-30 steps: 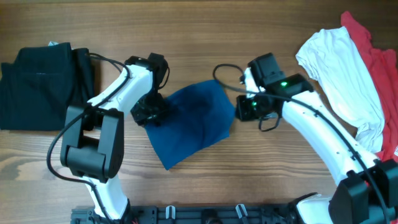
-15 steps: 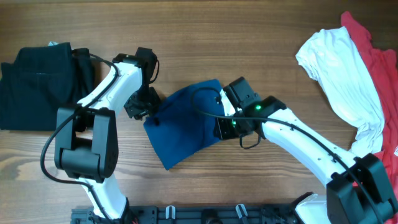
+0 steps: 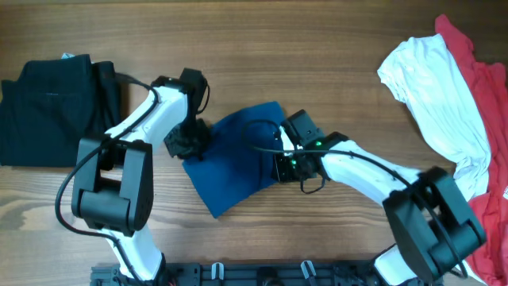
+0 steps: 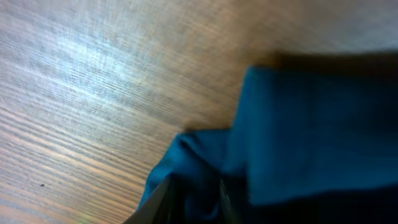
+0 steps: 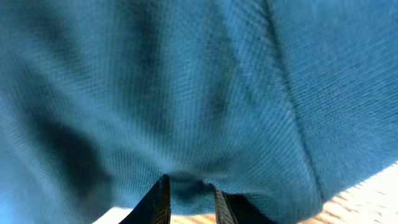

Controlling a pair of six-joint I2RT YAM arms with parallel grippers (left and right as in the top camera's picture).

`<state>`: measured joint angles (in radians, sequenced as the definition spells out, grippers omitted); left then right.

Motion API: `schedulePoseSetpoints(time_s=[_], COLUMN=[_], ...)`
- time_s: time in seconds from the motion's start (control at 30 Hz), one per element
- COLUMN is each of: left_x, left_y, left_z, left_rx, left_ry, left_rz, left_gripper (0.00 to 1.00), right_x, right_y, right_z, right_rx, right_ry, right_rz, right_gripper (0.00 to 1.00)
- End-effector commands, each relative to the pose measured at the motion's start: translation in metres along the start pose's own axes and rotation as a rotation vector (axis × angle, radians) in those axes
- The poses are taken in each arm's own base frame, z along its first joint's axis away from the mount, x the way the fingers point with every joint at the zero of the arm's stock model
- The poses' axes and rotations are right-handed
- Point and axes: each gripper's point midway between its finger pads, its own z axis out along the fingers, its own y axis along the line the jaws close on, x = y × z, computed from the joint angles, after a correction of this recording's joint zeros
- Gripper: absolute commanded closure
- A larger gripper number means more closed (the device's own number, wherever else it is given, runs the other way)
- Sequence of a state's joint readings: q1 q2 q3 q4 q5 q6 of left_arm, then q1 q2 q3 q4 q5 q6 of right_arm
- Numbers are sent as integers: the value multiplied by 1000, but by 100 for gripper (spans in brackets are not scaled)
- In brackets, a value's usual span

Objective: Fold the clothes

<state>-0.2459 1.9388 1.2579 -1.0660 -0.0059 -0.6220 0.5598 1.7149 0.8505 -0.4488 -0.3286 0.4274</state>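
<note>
The royal-blue shirt (image 3: pixel 234 163) lies folded into a small slanted rectangle at the table's middle. My left gripper (image 3: pixel 189 143) is at its left edge and is part open around a bunched fold of the blue cloth (image 4: pixel 311 137), which sits between the fingers (image 4: pixel 196 199). My right gripper (image 3: pixel 283 165) is at the shirt's right edge. Its fingers (image 5: pixel 189 193) are part open at a fold of the blue cloth (image 5: pixel 186 93), which fills the right wrist view. A black garment (image 3: pixel 48 111) lies folded at the far left. A white garment (image 3: pixel 436 95) and a red one (image 3: pixel 488 87) lie crumpled at the far right.
The wooden table (image 3: pixel 317 48) shows bare wood behind and in front of the shirt. The arm bases and a black rail (image 3: pixel 262 274) stand along the front edge.
My right gripper has moved left and forward onto the shirt's right edge, and that edge has shifted left. My left gripper swung slightly left, then back to the shirt's left edge.
</note>
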Motion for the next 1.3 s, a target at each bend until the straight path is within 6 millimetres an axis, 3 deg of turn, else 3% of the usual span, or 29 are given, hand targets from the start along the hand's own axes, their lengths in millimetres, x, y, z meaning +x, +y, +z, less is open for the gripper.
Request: schedulePoseSetpoints(time_s=[0.0, 0.1, 0.23, 0.37, 0.5, 0.7, 0.8, 0.93, 1.03, 1.27], left_x=[20, 30, 47, 60, 55, 18, 9, 24, 42, 76], left_y=[16, 24, 21, 4, -2, 25, 24, -11, -37, -46], left_z=[17, 25, 26, 20, 7, -31, -59, -94, -107, -82], left_rx=[-38, -61, -30, 57, 93, 69, 189, 440, 568, 590], left_ry=[48, 78, 155, 205, 141, -92, -161, -158, -131, -34], left_rz=[12, 12, 9, 20, 39, -37, -75, 52, 222, 387], left_gripper=[81, 89, 90, 91, 91, 84, 81, 80, 79, 81], right_x=[-9, -33, -69, -101, -111, -90, -73, -48, -34, -7], right_y=[-37, -52, -68, -64, -54, -21, 13, 61, 78, 99], right_z=[12, 0, -19, -38, -48, -65, -80, -99, -99, -79], right_rx=[140, 171, 159, 90, 74, -83, -257, -549, -624, -619], right_ry=[-33, -112, -212, -281, -280, -203, -151, -58, -4, 71], right_rz=[83, 120, 147, 51, -18, -25, -76, -137, -148, -180], right_gripper=[76, 75, 76, 76, 73, 73, 73, 74, 78, 78])
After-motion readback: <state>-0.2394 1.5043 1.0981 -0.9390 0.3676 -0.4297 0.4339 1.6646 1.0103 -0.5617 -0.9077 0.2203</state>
